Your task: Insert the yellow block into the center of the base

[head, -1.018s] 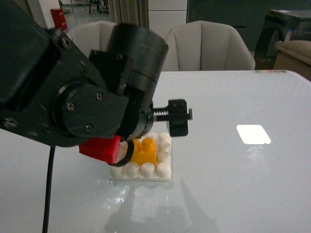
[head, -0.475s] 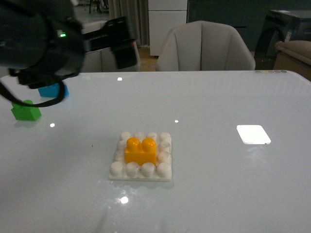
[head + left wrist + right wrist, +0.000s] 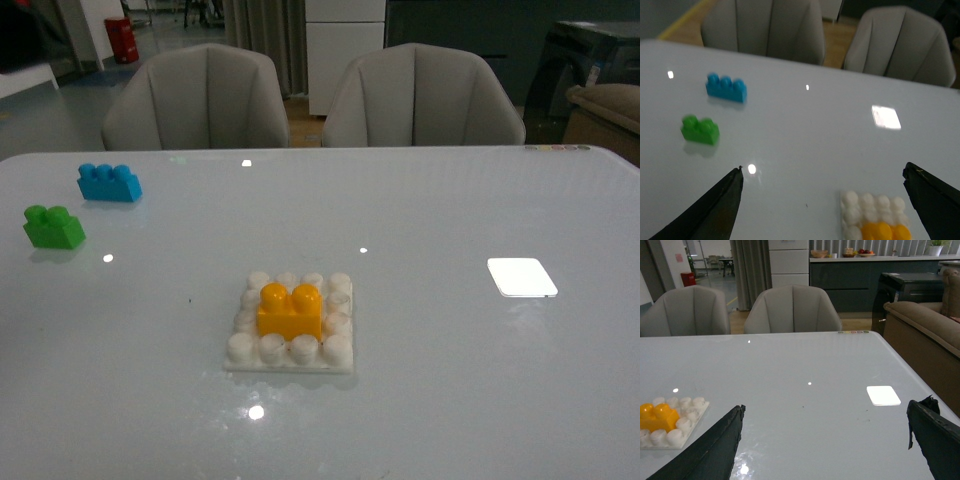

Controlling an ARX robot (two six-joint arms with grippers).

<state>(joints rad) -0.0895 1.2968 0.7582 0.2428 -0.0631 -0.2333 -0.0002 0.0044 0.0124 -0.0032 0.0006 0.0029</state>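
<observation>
A wide white table (image 3: 480,200) fills most of the front view, with two grey chairs (image 3: 195,95) pushed up along its far edge. On the near middle of the table lies the base (image 3: 290,352), a flat square white plate of round studs. The yellow block (image 3: 290,311) sits upright on the middle of that base, its two studs on top, with white studs showing around it on all four sides. Off to the right of the base, well apart from it, is a smooth bright white square (image 3: 521,276) on the tabletop. Far to the left lie a blue brick (image 3: 109,183) and, nearer the camera, a green brick (image 3: 54,227), close to each other and well apart from the base.

Only a dark, blurred part of the left arm shows in the front view, in the top left corner. In its own wrist view the left gripper (image 3: 830,200) has its jaws spread wide with nothing between them, above the table near the base. The right gripper (image 3: 832,445) is likewise spread wide and holds nothing
</observation>
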